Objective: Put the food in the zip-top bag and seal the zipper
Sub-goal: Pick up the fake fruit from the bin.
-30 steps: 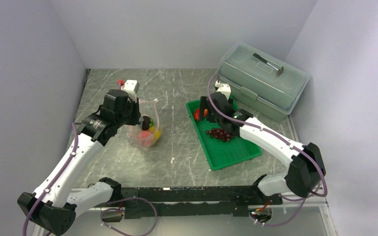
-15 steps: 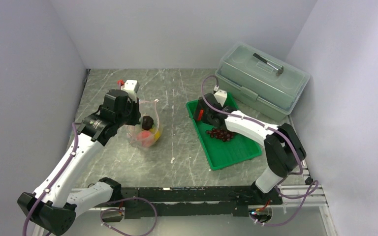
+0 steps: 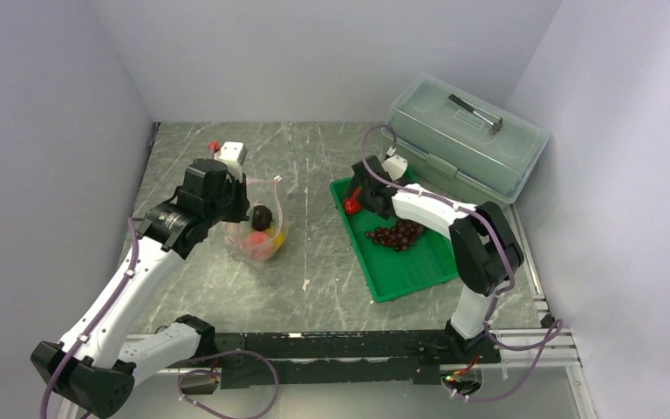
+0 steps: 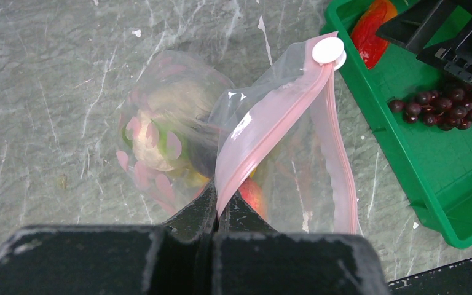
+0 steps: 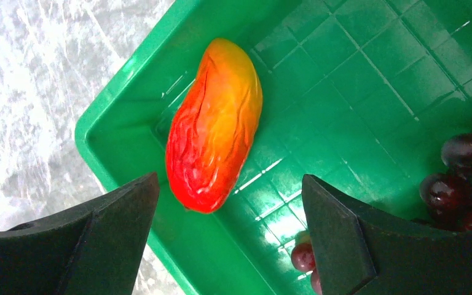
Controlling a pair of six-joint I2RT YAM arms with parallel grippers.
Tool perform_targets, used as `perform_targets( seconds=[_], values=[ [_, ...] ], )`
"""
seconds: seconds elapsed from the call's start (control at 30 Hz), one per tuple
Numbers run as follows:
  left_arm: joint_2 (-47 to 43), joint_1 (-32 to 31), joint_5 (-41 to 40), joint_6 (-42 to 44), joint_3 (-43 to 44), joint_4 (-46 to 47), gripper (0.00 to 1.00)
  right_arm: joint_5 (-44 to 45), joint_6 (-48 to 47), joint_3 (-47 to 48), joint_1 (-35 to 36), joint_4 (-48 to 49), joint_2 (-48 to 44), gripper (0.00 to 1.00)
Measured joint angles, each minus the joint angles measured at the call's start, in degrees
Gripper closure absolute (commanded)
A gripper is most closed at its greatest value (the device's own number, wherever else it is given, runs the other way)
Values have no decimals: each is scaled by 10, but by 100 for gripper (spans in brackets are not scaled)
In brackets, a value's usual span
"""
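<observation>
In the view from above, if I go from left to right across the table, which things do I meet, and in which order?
zip-top bag → red-orange fruit → grape bunch → pale green lidded box

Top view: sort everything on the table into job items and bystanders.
Job: bag, zipper, red-orange fruit, grapes, bagged food.
Lying about: tray, merely holding food; lidded box.
</observation>
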Motion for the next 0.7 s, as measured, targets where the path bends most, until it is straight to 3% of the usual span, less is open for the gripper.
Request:
perform_targets(
  seconds=[0.7],
  values=[
    [0,0,0,0,0,0,100,-26,61,39,-14,4,70,32]
  ],
)
